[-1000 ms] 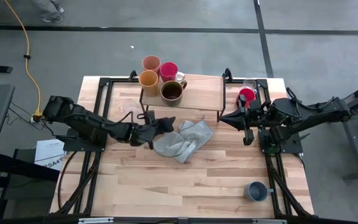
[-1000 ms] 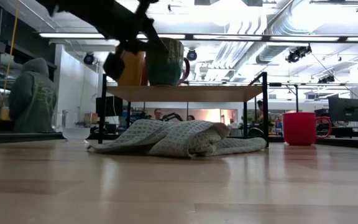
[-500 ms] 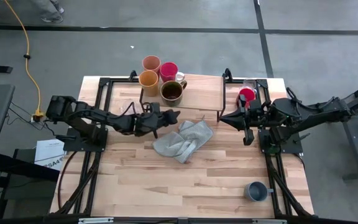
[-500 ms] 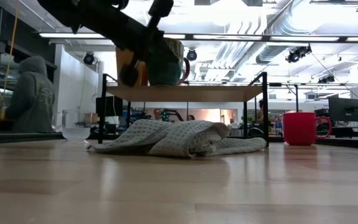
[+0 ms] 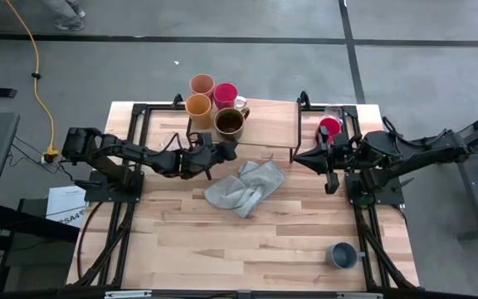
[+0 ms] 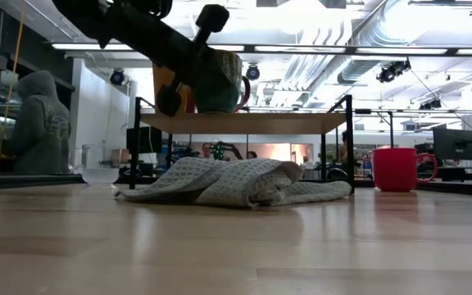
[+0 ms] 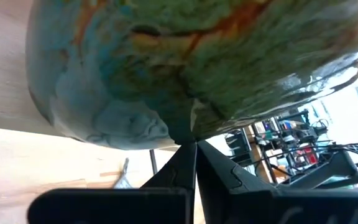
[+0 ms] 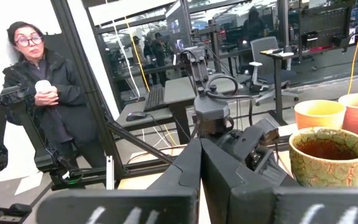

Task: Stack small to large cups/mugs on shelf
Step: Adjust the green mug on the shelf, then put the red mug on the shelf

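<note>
On the shelf [image 5: 272,124] stand a peach tumbler [image 5: 202,84], a red mug [image 5: 225,95], a yellow mug [image 5: 198,105] and a brown mug with green-blue glaze [image 5: 230,122]. My left gripper [image 5: 227,151] is shut just in front of the brown mug, at its near-left side. The mug fills the left wrist view [image 7: 191,62]. My right gripper [image 5: 299,156] hangs shut above the table, right of the shelf, holding nothing. Another red mug [image 5: 329,127] and a clear glass cup [image 5: 333,112] stand behind it. My left gripper's shut fingertips [image 7: 191,149] meet the brown mug's wall [image 7: 182,127], about halfway up. The fingers come nearly level from the table's near-left side. The mug stands upright on the shelf board.
A crumpled grey cloth [image 5: 245,187] lies on the table before the shelf. A grey-blue mug [image 5: 343,256] stands near the front right corner, and a clear glass cup [image 5: 173,143] left of the shelf. A person [image 8: 42,93] stands beyond the table.
My left gripper has gone from above the cloth's left edge toward the table's far edge, up to the brown mug on the shelf, and has stayed shut. The mug has kept its place.
</note>
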Robot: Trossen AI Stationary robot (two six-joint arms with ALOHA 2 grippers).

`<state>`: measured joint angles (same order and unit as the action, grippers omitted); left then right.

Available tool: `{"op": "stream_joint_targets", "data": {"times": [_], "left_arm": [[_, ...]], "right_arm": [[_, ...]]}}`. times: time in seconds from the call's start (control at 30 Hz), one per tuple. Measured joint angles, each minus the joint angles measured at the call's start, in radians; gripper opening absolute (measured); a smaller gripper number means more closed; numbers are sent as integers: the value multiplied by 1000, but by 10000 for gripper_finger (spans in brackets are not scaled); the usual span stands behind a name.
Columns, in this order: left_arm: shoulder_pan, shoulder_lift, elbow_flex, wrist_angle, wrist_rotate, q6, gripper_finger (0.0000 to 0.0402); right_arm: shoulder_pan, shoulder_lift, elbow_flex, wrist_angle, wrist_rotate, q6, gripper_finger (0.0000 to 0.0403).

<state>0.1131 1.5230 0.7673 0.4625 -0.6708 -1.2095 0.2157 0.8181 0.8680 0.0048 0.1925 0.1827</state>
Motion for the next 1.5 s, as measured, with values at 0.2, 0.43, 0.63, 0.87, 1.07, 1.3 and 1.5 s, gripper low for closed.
{"op": "stream_joint_targets", "data": {"times": [0.2,0.43,0.63,0.87,1.07,1.3,1.5], "left_arm": [[0,0,0,-2,-41,2,0],[0,0,0,-2,-113,5,0],[0,0,0,-2,-149,6,0],[0,-1,0,-2,-174,27,0],[0,-1,0,-13,-191,27,0],[-22,-19,0,20,52,37,0],[-87,-116,0,56,372,336,0]], "right_arm": [[0,0,0,0,0,3,0],[0,0,0,0,0,3,0],[0,0,0,0,0,4,0],[0,0,0,0,0,4,0],[0,0,0,0,0,4,0],[0,0,0,0,-1,4,0],[0,0,0,-1,-1,1,0]]}}
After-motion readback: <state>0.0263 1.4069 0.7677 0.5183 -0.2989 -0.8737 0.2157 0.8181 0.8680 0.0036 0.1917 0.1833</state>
